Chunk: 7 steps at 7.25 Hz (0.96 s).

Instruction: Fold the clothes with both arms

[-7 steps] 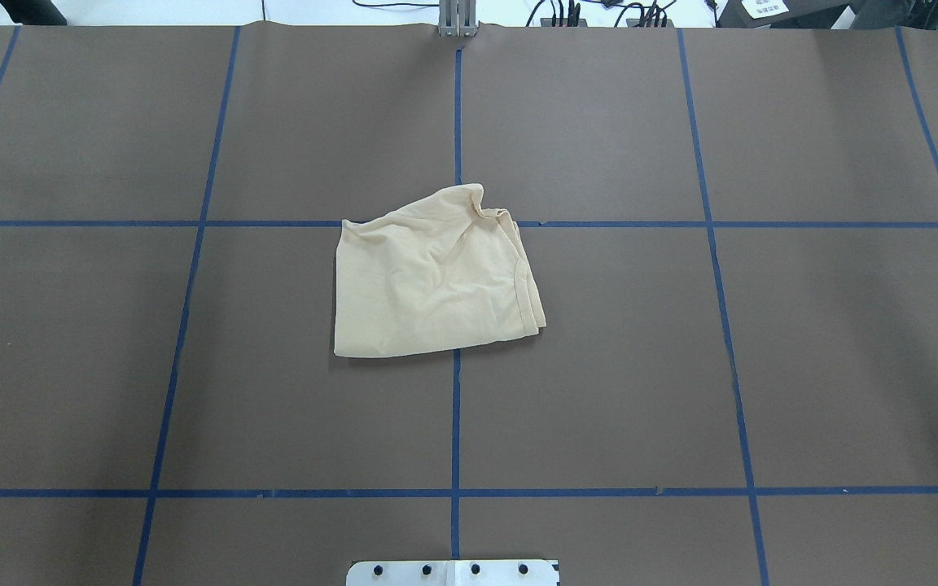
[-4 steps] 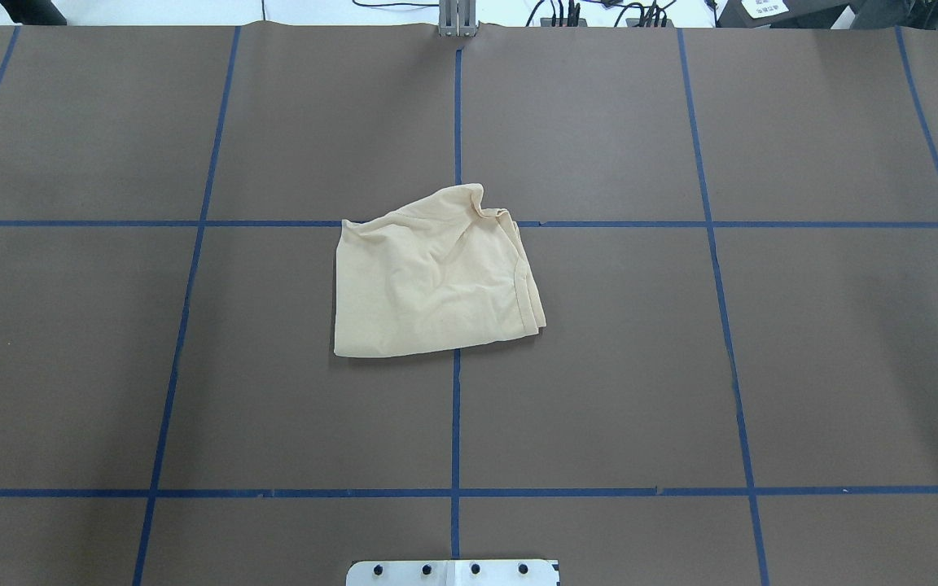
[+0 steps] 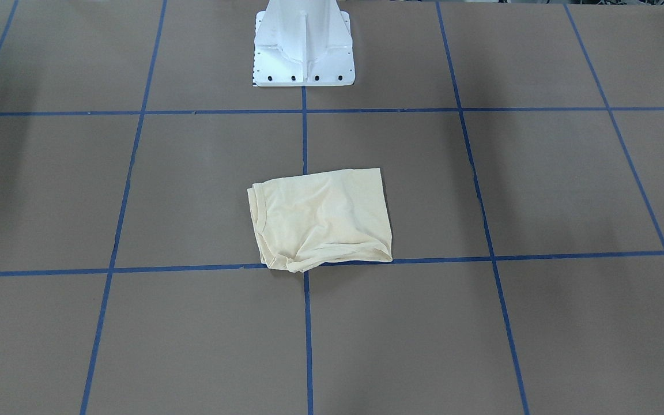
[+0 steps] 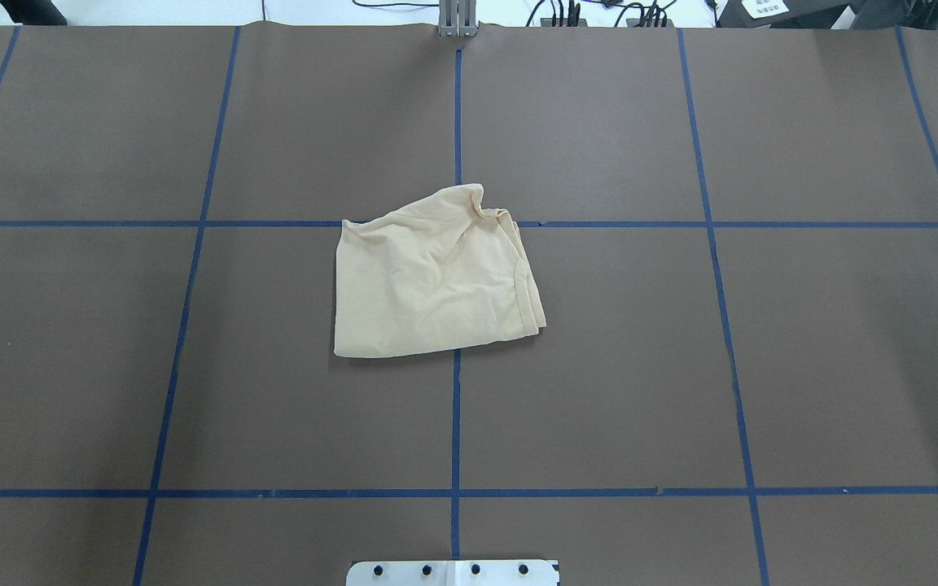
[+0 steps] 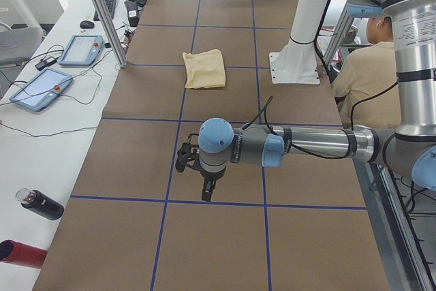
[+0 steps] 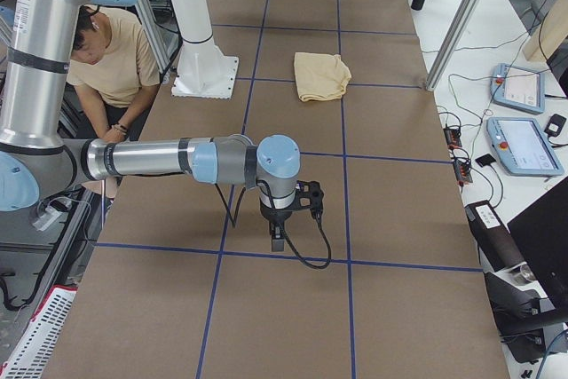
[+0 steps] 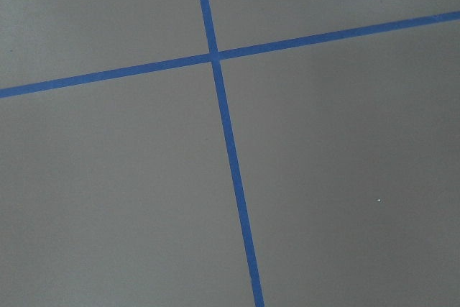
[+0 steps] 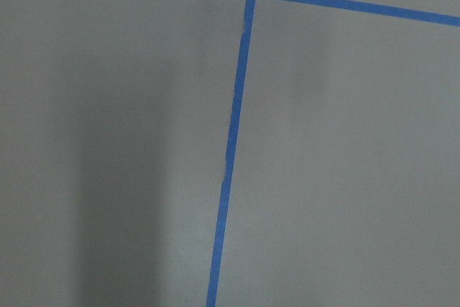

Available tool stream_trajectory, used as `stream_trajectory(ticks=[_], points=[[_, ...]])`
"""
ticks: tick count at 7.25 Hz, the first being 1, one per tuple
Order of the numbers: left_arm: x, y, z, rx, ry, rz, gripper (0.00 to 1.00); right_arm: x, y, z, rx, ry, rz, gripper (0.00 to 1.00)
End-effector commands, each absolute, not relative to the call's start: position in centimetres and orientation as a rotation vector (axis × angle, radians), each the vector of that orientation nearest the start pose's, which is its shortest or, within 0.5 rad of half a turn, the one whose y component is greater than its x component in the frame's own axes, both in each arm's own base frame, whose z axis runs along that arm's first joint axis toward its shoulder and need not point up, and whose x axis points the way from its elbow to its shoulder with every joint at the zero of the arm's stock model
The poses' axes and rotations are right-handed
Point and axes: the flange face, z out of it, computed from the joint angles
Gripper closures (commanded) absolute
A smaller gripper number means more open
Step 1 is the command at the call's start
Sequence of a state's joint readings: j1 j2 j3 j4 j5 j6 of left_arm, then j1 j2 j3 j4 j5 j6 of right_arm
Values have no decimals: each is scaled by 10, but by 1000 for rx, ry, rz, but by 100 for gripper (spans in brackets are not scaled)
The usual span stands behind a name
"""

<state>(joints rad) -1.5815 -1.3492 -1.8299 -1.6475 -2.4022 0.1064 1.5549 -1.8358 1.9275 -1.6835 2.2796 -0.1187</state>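
Note:
The pale cream-yellow T-shirt [image 4: 436, 277] lies folded into a small, rumpled bundle at the middle of the brown table; it also shows in the front view [image 3: 323, 219] and both side views [image 5: 204, 68] [image 6: 321, 75]. Its print and neck label are hidden. The left arm reaches out low over the table's left end, far from the shirt, its gripper [image 5: 206, 192] pointing down. The right arm does the same at the right end, gripper [image 6: 278, 239] pointing down. Both show only in side views, so I cannot tell whether they are open or shut. The wrist views show only bare table and tape.
The white pedestal base [image 3: 303, 57] stands at the robot's edge of the table. Blue tape lines [image 4: 456, 407] form a grid. A seated person [image 6: 106, 59] is beside the base. Tablets [image 5: 82, 49], bottles [image 5: 41, 206] and cables lie on the white bench along the far edge.

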Motion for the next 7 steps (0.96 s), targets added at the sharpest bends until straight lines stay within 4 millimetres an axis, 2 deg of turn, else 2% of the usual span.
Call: stream_trajectory(ticks=[1,4,7], points=[[-64,-402,620,150,824,133,0,63,-378,617,16,-711,-123,0],[-64,-401,622,147,824,133,0,62,-380,610,30,-716,-126,0],[-63,-400,627,137,823,129,0,62,-379,611,25,-716,-121,0]])
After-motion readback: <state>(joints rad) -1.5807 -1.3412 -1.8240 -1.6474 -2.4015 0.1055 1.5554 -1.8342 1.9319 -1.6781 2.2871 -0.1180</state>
